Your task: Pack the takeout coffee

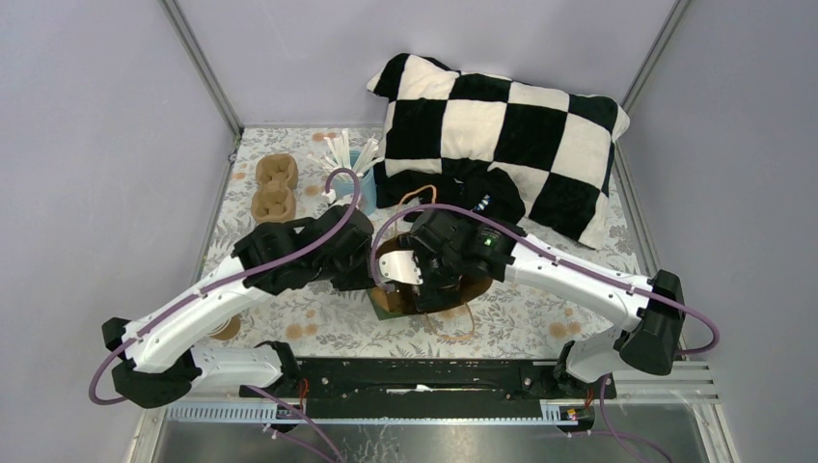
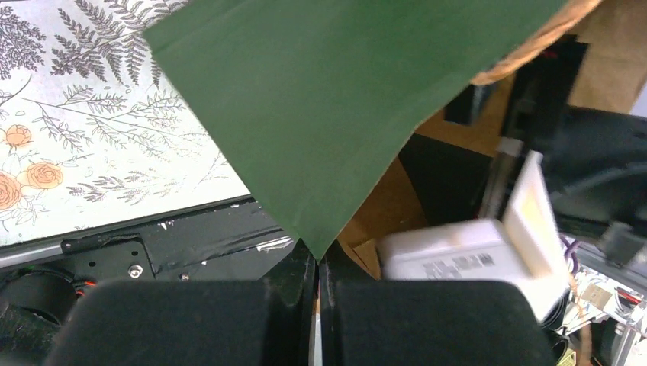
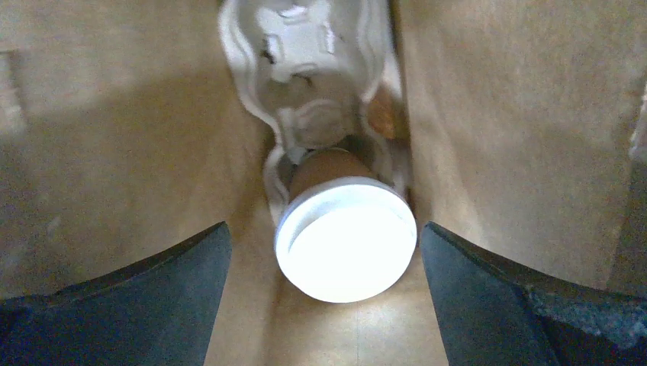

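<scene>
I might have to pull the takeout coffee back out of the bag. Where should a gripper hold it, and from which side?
Grip the takeout coffee on its brown wall just under the lid, coming down through the mouth of the bag. The bag walls hem it in sideways, and the wider lid rim should resist slipping. The open right gripper straddles it.

Checkered pillow [image 1: 502, 135], pulp carrier [image 1: 274, 186] (rear left)

Bag walls: green bag [image 2: 328, 114] closes in tight on both sides of the right hand [image 3: 324, 297].
Between fingers [image 3: 145, 297]: takeout coffee [image 3: 345, 238], a gap either side.
Far side: bag wall blocks.
</scene>
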`<action>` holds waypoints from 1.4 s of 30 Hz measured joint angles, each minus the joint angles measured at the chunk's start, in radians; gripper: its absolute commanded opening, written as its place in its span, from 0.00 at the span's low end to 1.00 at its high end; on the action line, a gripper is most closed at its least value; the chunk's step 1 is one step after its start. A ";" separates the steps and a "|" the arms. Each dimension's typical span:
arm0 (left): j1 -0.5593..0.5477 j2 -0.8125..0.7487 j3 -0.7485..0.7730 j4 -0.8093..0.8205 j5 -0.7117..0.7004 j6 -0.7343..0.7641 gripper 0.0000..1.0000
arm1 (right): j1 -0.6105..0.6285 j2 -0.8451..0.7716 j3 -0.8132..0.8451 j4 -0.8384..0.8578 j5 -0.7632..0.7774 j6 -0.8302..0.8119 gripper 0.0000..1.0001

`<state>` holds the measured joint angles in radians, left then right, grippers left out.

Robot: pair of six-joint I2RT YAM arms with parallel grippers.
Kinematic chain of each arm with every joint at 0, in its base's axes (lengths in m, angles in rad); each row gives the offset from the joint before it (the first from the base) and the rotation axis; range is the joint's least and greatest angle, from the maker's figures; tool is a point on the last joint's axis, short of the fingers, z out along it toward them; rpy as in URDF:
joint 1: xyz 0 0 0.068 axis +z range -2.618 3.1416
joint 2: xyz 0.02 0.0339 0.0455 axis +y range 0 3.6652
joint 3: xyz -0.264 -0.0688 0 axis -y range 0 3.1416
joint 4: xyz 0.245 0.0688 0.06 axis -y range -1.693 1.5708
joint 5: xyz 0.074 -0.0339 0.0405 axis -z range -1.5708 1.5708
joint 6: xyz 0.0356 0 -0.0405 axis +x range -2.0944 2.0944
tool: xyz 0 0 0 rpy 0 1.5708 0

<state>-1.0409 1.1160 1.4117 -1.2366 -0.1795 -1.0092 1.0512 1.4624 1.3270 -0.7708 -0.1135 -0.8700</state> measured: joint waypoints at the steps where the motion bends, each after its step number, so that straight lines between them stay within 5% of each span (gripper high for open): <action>1: 0.014 0.010 0.000 -0.001 0.013 0.007 0.00 | 0.002 -0.002 0.008 -0.015 0.000 0.010 1.00; 11: 0.066 0.024 0.000 -0.003 0.075 0.060 0.00 | 0.005 -0.022 0.045 -0.110 0.027 0.097 1.00; 27: 0.212 0.104 0.063 -0.028 0.196 0.131 0.00 | 0.015 -0.076 0.367 -0.251 0.077 0.332 1.00; 35: 0.306 0.175 0.152 -0.071 0.241 0.149 0.11 | 0.019 -0.151 0.529 -0.133 0.471 0.489 1.00; 42: 0.344 0.208 0.200 -0.087 0.257 0.144 0.19 | 0.019 -0.320 0.474 0.023 0.723 0.540 1.00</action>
<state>-0.6968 1.3243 1.6112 -1.3239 0.0772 -0.8654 1.0702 1.1427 1.8011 -0.7483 0.6094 -0.3302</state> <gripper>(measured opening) 0.125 0.994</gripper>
